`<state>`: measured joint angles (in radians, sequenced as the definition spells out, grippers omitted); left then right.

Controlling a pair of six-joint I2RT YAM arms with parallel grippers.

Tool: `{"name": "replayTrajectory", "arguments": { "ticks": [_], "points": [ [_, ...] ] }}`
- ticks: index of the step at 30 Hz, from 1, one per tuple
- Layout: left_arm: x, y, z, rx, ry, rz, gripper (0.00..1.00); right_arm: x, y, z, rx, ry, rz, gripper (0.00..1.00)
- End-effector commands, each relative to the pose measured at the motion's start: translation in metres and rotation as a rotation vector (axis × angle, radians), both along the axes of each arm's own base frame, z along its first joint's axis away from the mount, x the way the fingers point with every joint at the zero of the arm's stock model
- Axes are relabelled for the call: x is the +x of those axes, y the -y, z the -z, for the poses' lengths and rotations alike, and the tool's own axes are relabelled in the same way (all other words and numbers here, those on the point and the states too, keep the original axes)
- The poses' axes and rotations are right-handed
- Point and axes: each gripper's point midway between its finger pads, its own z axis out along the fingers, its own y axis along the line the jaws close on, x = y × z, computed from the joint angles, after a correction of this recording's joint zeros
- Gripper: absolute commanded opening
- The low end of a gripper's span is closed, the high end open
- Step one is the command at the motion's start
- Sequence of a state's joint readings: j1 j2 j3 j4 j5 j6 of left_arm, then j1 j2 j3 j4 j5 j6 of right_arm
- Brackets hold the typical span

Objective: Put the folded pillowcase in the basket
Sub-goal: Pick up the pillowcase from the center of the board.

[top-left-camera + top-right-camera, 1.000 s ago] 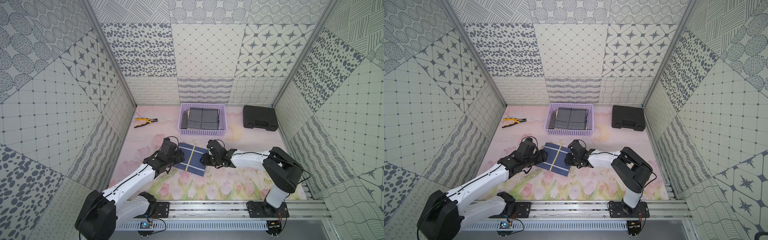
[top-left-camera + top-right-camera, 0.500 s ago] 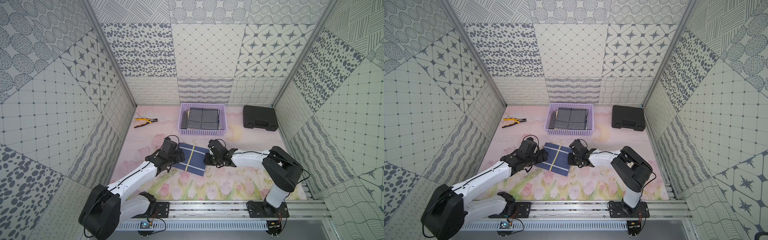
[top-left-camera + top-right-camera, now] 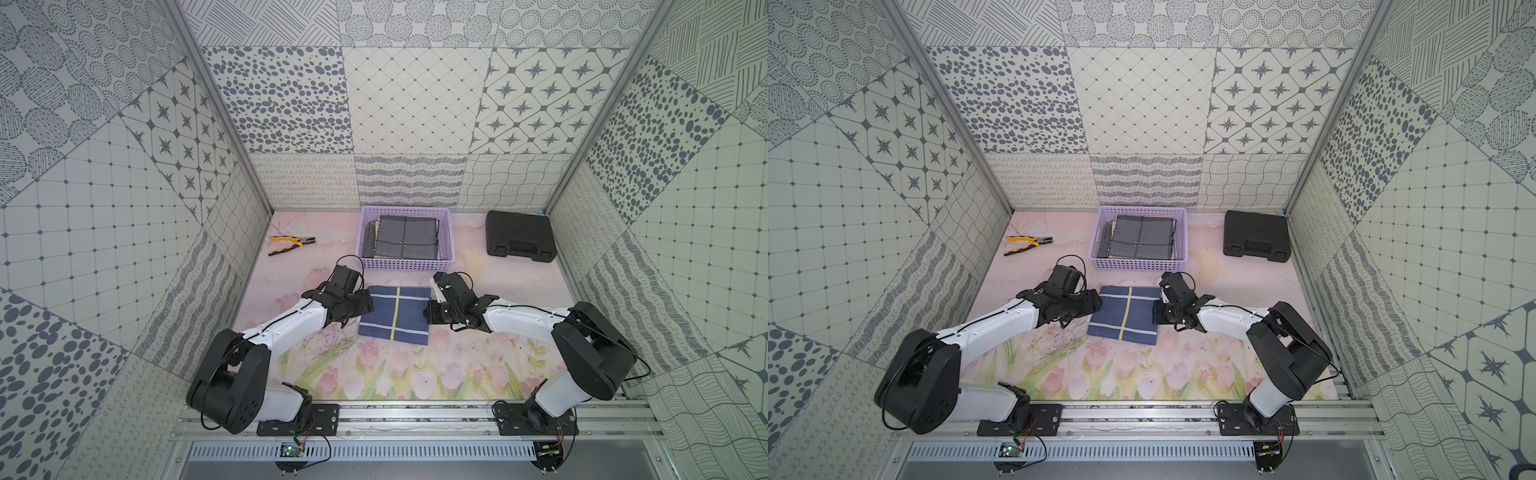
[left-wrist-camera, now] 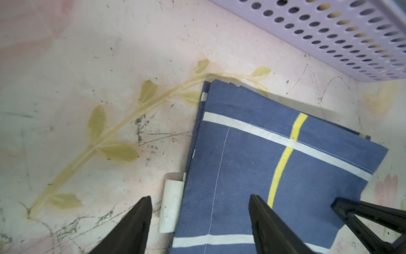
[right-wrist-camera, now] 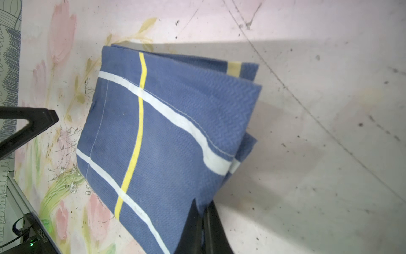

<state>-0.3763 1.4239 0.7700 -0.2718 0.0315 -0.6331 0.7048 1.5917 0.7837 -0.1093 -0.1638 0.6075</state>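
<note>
Pillowcase (image 3: pixel 397 313) on bench (image 3: pixel 457 365) near basket (image 3: pixel 407 264), not in yet.
Soft, light, layers may splay; R hand (image 5: pixel 203 211) pinched on edge, L hand (image 4: pixel 200 198) wide astride opp edge.

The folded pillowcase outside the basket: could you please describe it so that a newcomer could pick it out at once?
On the pink floral table, look directly in front of the lilac basket. The folded pillowcase lies there, a blue rectangle. Unlike the grey plaid cloth inside the basket, it carries white stripes and one yellow stripe.
</note>
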Motion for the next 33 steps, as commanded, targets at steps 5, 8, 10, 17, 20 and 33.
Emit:
{"name": "replayTrajectory", "arguments": {
  "ticks": [5, 8, 10, 17, 20, 33],
  "points": [
    [0.018, 0.027, 0.016, -0.073, -0.044, 0.091, 0.64, 0.0, 0.002, 0.005, -0.007, -0.006, -0.04, 0.0],
    [0.02, 0.027, 0.024, -0.068, -0.065, 0.086, 0.63, 0.001, 0.002, 0.007, -0.007, -0.014, -0.041, 0.0],
    [0.02, 0.027, 0.03, -0.059, -0.088, 0.085, 0.63, 0.001, 0.002, 0.008, -0.008, -0.018, -0.041, 0.0],
    [0.014, 0.03, 0.048, -0.069, -0.154, 0.094, 0.5, 0.004, 0.002, 0.01, -0.008, -0.022, -0.039, 0.0],
    [0.011, 0.032, 0.052, -0.08, -0.166, 0.097, 0.38, 0.005, 0.002, 0.01, -0.006, -0.024, -0.039, 0.0],
    [0.009, 0.025, 0.038, -0.083, -0.104, 0.056, 0.0, 0.008, 0.004, 0.005, -0.008, -0.008, -0.018, 0.0]
  ]
}}
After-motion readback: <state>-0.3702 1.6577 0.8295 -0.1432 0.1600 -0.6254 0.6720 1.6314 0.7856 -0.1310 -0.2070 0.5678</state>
